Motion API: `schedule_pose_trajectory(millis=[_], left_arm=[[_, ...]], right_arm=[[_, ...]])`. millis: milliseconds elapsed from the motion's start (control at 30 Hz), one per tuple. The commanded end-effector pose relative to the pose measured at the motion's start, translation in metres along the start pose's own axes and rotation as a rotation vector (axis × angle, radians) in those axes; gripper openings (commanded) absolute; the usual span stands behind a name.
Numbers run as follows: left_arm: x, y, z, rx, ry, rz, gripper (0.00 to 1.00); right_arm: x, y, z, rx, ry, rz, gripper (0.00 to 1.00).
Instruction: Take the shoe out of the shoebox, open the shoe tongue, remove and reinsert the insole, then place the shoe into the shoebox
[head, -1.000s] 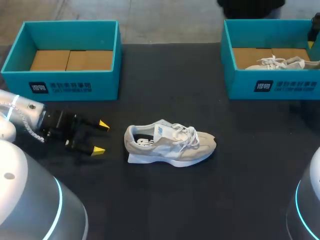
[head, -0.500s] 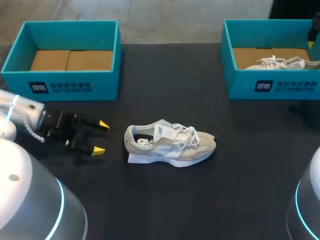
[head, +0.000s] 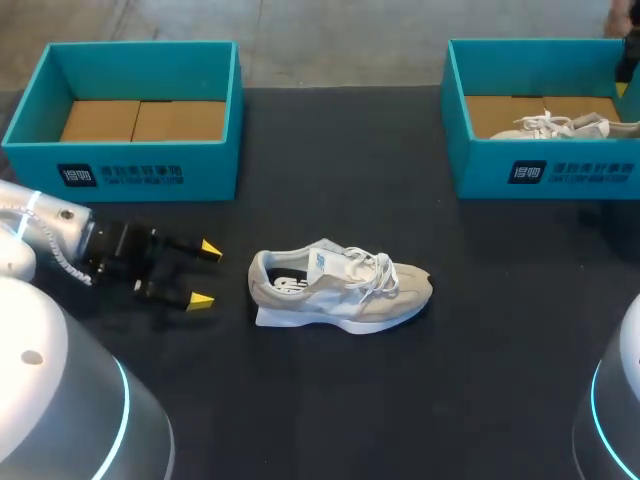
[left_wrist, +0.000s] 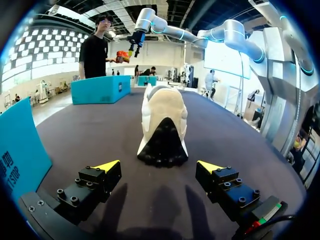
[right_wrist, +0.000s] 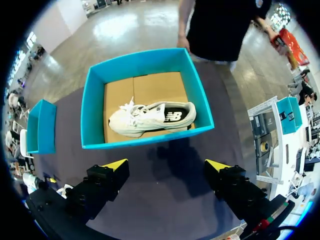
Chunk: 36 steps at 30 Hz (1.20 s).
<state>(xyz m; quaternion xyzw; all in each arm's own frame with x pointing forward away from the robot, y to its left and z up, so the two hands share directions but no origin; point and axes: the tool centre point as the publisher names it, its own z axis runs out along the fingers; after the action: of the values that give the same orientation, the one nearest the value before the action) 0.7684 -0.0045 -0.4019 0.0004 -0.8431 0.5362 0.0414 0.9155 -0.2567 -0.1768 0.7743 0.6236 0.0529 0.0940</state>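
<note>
left gripper inches toward the shoe

hardly anything had moved in the last second: the left gripper had crept a touch closer to the shoe, and everything else lay as before.

the left arm came in low from the robot's left side, stretched out nearly level over the table, with its fingers pointing at the shoe's heel. the two yellow tips stood wide apart with nothing between them. in the left wrist view the left gripper was squared up to the shoe, which sat just ahead of the spread fingers and apart from them, heel nearest and toe pointing away.

the shoe rested on the dark table, out of both boxes, toe toward the robot's right. the left shoebox stood behind the left gripper, its cardboard floor showing.

the right gripper hung high above the right shoebox, looking straight down into it, fingers spread and gripping nothing. a second shoe lay inside that box.
</note>
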Motion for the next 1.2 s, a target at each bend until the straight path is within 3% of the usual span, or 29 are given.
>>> schedule_pose_trajectory(millis=[33, 300, 1200], left_arm=[[0.001, -0.006, 0.009, 0.011, 0.009, 0.009, 1.00], [0.004, -0.018, 0.025, 0.022, 0.014, 0.004, 1.00], [0.013, -0.027, 0.085, 0.020, 0.036, -0.005, 1.00]], right_arm=[[0.000, -0.001, 0.000, -0.002, 0.000, 0.001, 1.00], [0.000, -0.001, 0.000, -0.002, 0.000, 0.001, 1.00], [0.000, -0.001, 0.000, -0.002, 0.000, 0.001, 1.00]])
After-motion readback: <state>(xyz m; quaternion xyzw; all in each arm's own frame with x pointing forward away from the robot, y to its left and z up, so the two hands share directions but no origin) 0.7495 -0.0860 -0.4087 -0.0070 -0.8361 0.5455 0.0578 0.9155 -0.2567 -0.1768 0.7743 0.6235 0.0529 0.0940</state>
